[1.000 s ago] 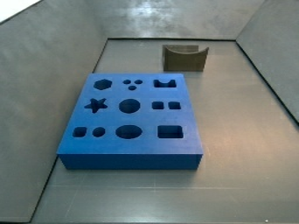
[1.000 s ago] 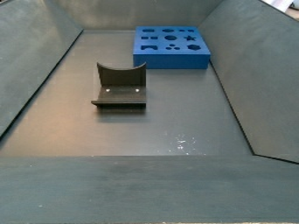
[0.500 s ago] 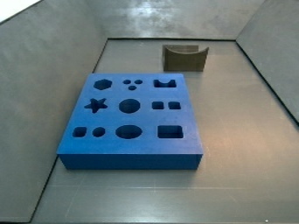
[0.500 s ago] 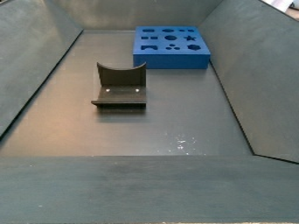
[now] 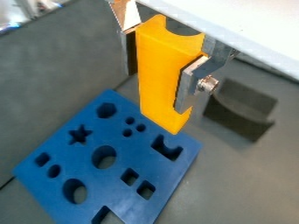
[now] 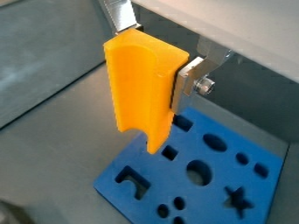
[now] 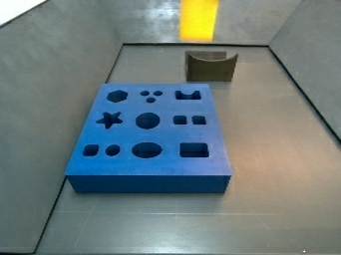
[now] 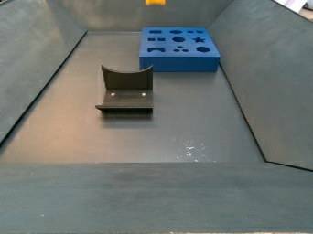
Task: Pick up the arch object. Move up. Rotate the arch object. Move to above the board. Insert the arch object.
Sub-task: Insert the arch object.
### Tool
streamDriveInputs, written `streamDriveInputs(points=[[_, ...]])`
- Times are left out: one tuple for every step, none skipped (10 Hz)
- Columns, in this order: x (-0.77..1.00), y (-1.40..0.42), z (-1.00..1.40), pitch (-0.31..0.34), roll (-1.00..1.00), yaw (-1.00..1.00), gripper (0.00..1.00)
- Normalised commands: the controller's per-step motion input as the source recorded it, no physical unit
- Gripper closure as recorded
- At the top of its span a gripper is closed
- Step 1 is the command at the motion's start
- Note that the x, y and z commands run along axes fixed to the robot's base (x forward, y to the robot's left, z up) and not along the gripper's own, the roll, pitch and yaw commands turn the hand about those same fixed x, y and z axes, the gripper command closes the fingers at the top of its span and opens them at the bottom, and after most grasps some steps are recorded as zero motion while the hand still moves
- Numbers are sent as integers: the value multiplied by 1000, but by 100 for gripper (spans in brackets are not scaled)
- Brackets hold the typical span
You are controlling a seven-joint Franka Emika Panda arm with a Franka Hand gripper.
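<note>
Above board, hand gripping arch object

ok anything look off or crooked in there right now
Nothing stands out. The arch object hangs upright, clamped in the tool above the board. The board lies flat and undamaged on the floor, its cut-outs empty. The fixture stands apart from it, with nothing spilled around either.

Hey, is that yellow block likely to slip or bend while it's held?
Probably stiff: the yellow block keeps straight edges between the gripper plates. Its smooth, glossy faces could slip somewhat. It hangs well below the fingers, so a knock against the blue board might twist it.
</note>
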Motion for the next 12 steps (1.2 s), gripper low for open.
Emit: streamDriveInputs(points=[[-40,489,-877,-47,-119,-314,100],[-46,491,-929,-60,-119,0,100],[0,197,-994,-33,-90,194,100],[97,0,-1000,-17,-74,217,100],[289,-80,-1000,0,-7,234,100],[217,-91,-991,0,0,209,100],[120,0,-954,0,36,180,100],[9,0,-914,0,51,117,100],[-29,0,-826,33,70,0,100],[-46,0,-609,71,34,0,100],[0,-137,-254,0,0,111,100],[0,-49,0,0,3,29,100]])
